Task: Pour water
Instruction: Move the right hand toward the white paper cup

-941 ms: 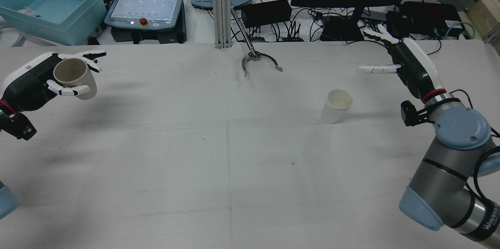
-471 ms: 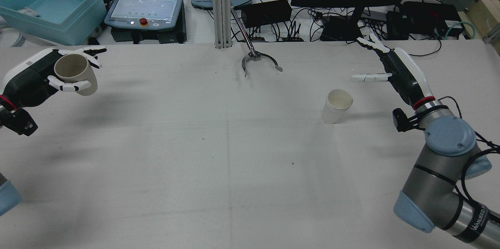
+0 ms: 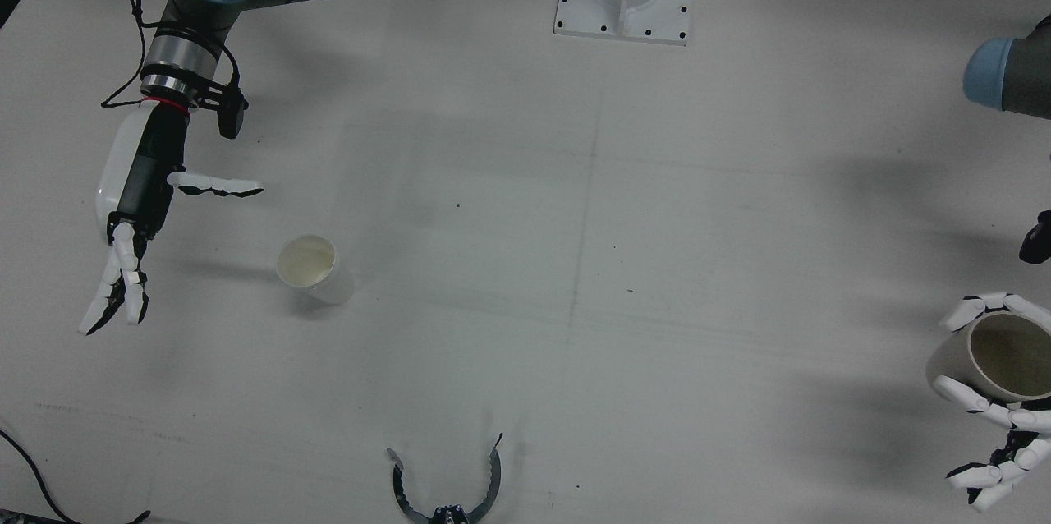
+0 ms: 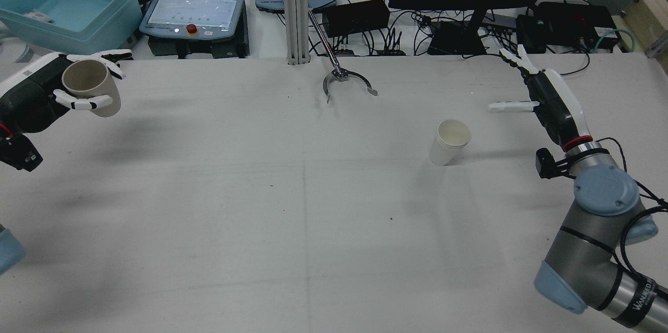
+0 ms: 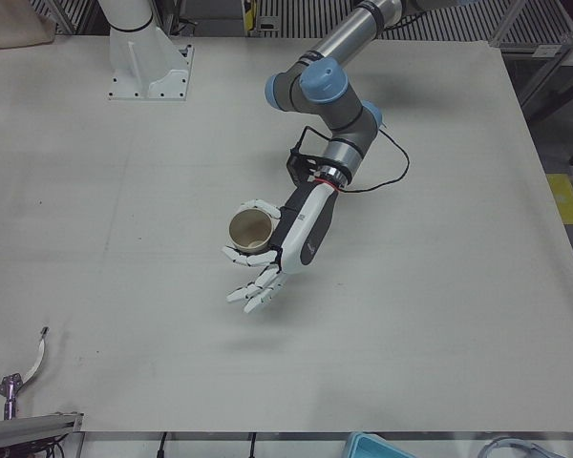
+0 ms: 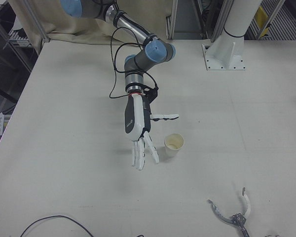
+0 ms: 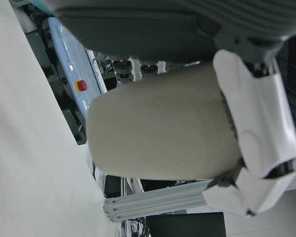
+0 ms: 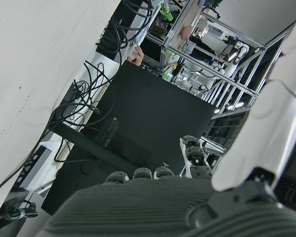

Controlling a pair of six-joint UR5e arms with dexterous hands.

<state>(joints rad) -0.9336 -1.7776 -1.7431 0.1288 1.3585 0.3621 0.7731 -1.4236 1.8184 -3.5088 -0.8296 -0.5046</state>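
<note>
While both arms reach over the desk, the scene reads as follows.

Cups: two. A tan cup (image 4: pixel 90 87) is held in the air by the left hand (image 4: pixel 39 94) near the desk's far left corner, as the rear view shows it, about upright, its mouth facing up. A white paper cup (image 4: pixel 449 142) stands upright on the desk (image 4: pixel 313 207), right of centre and nearer the far edge.

Left hand: fingers curled around the tan cup, above and below its rim; clear of the desk surface in the left-front view (image 5: pixel 267 262).

Right hand: spread and holding nothing (image 4: pixel 543 94), the thumb pointing sideways toward the white paper cup; near the cup but apart from it (image 6: pixel 140 136).

Other things: one metal claw tool (image 4: pixel 345 81) lies near the middle of the far edge; two tablet-like pendants (image 4: pixel 194 12) and one teal bin (image 4: pixel 68 9) sit beyond that edge.

Hidden or cut off: in the front view the left hand (image 3: pixel 998 405) is clipped by the right border. The tan cup's side (image 7: pixel 163 133) fills the middle of the left hand view. Whether either cup holds water cannot be told.

Writing: lettering on the right arm's lower segment (image 4: pixel 639 294) is too small and partly cut off to read.
</note>
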